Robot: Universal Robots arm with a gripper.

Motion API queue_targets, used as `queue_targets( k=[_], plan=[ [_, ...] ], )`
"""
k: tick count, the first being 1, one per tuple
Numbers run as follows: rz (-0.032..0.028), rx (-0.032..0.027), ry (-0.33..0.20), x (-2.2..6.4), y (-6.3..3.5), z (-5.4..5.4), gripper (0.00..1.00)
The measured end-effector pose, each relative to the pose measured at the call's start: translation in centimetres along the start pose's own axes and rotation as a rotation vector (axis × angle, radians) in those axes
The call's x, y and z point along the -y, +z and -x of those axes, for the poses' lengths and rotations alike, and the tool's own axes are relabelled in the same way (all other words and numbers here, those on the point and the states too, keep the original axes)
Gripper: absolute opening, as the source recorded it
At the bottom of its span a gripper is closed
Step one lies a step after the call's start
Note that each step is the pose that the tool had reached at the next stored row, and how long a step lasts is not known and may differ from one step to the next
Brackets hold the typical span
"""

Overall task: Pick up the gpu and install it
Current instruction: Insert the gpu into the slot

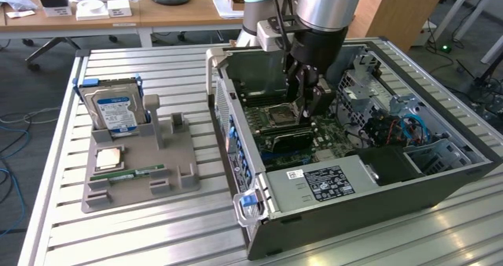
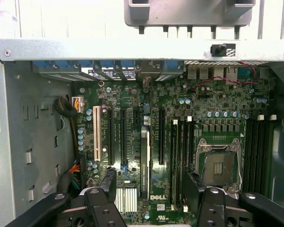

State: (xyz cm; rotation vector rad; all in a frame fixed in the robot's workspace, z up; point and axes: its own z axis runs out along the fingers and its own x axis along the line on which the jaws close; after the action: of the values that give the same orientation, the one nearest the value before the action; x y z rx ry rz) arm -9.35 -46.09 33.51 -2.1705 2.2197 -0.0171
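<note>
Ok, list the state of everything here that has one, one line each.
Black two-fingered pincer: open, fingers either side of the card.
Green gpu card with black cooler: standing edge-on in a motherboard slot, ungripped.
Grey computer case: side open.
Silver hard drive with blue-white label: upright in the grey holder.
Narrow green memory stick: lying flat on holder.
</note>
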Motion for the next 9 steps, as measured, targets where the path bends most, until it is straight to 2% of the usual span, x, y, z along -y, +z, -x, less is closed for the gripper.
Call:
queue_targets(
  k=[9],
  plan=[
    [-0.0001,0.0000,0.000,0.02,-0.66,0.01,0.68]
  ],
)
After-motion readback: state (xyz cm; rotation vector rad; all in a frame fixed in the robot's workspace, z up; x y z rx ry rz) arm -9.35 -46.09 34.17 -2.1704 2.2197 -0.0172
